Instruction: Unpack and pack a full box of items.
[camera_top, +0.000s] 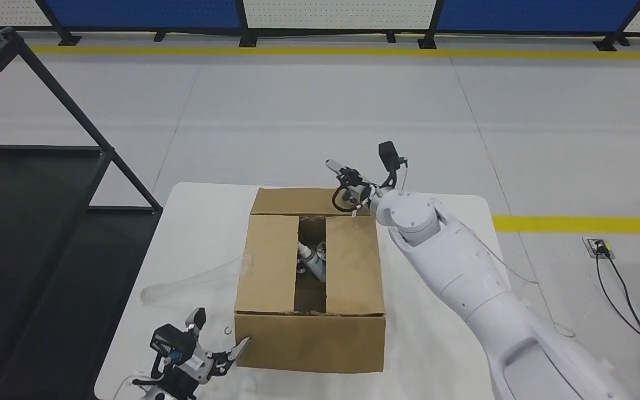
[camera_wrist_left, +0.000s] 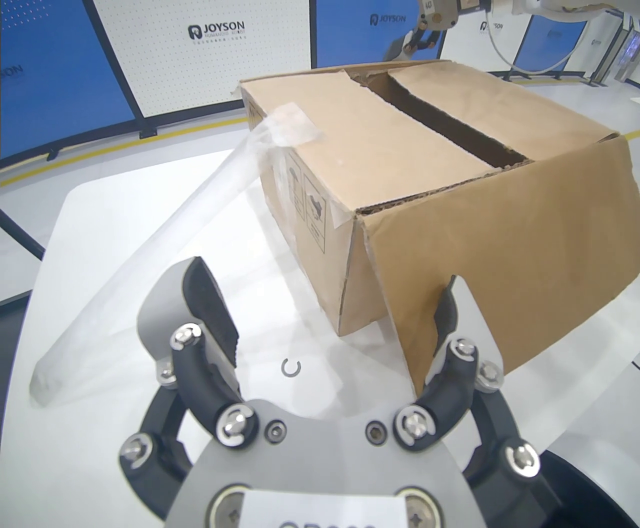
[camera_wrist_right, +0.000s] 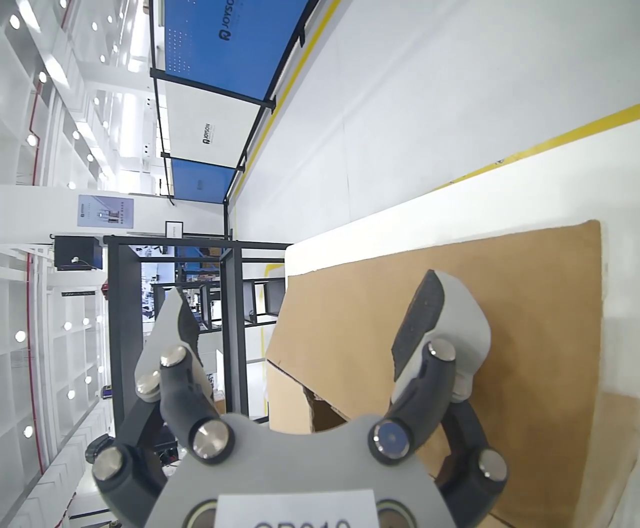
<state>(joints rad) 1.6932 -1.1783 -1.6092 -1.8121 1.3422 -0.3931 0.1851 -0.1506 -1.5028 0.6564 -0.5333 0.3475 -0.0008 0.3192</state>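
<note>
You have a brown cardboard box (camera_top: 310, 290) standing mid-way on the white table (camera_top: 200, 230). Its two top flaps are nearly closed, and a dark gap between them shows pale items (camera_top: 312, 262) too small to tell apart. Your left gripper (camera_wrist_left: 325, 282) sits low just beside the box's near corner, fingers spread apart and empty, beside a strip of clear tape (camera_wrist_left: 150, 250) trailing from the box top to the table. Your right gripper (camera_wrist_right: 302, 290) hangs over the box's far flap, fingers likewise apart and empty.
</note>
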